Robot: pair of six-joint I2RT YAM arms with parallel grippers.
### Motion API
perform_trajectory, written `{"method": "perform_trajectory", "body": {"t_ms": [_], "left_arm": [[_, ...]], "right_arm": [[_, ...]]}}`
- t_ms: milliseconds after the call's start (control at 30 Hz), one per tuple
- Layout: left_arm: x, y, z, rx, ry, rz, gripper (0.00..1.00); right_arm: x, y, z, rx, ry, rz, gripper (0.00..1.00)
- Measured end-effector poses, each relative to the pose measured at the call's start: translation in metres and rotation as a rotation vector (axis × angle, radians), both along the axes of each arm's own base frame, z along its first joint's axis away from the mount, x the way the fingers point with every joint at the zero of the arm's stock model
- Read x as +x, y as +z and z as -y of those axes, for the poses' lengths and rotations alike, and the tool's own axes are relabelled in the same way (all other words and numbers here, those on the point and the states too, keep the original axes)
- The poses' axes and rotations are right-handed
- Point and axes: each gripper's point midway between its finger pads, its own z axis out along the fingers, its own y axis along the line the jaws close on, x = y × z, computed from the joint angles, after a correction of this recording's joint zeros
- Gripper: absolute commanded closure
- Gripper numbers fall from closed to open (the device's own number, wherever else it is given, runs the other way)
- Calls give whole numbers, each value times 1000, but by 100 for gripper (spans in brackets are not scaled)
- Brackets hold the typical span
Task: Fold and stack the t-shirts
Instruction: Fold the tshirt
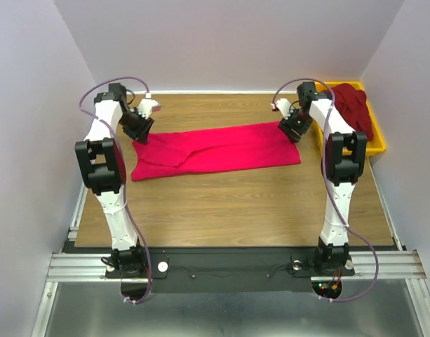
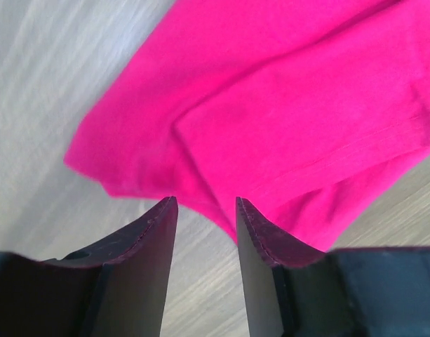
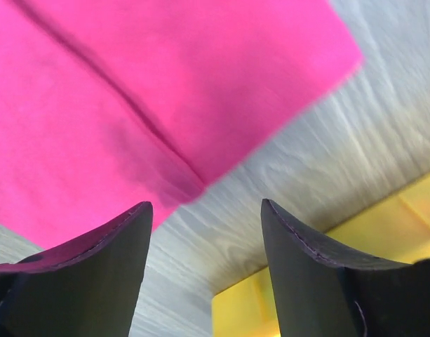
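Left arm (image 1: 102, 158) rises from its base at the table's near edge, elbow bent, wrist tipped down over the far-left part of the table (image 1: 222, 210). Left gripper (image 2: 204, 202) hangs just above the left end of the crimson-pink shirt (image 1: 215, 151). Its fingers are parted w/ nothing between them; the wrist view shows the shirt's folded edge and bare wood past the tips.

The shirt lies flat as a long band running left to right across the table's far half, its left end broader than its right. Bare wood stretches from its front edge to the near edge. Only a narrow strip is left btwn its back edge and the rear wall.

Right gripper (image 3: 204, 207) sits over the shirt's right end, fingers spread wide and holding nothing. The wrist view has the shirt's corner at upper left and wood grain in the gap. Right arm (image 1: 341, 161) mirrors the left, elbow bent.

Yellow tray (image 1: 378, 144) sits at the far-right corner, near the shirt's right end, w/ a maroon shirt (image 1: 351, 105) bunched inside.
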Motion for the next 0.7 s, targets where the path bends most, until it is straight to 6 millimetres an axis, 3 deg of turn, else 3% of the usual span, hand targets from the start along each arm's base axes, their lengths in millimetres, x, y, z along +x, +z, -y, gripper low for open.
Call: {"method": "perform_trajectory", "body": {"t_ms": [100, 233, 300, 500, 567, 700], "left_arm": [[-15, -9, -21, -30, 81, -36, 49], [-58, -23, -41, -64, 182, -103, 49], [-83, -28, -42, -76, 210, -148, 49], [-110, -48, -28, -101, 245, -180, 50], [-117, -61, -25, -101, 261, -196, 54], [-117, -73, -27, -85, 295, -190, 77]], "right_arm": [[-2, 5, 9, 52, -97, -8, 32], [-24, 1, 15, 141, -216, -80, 36], [-39, -4, 18, 172, -264, -129, 37], [-64, -18, 4, 258, -344, -247, 38], [-65, -18, -1, 275, -352, -256, 44], [-72, -26, -4, 280, -376, -284, 68]]}}
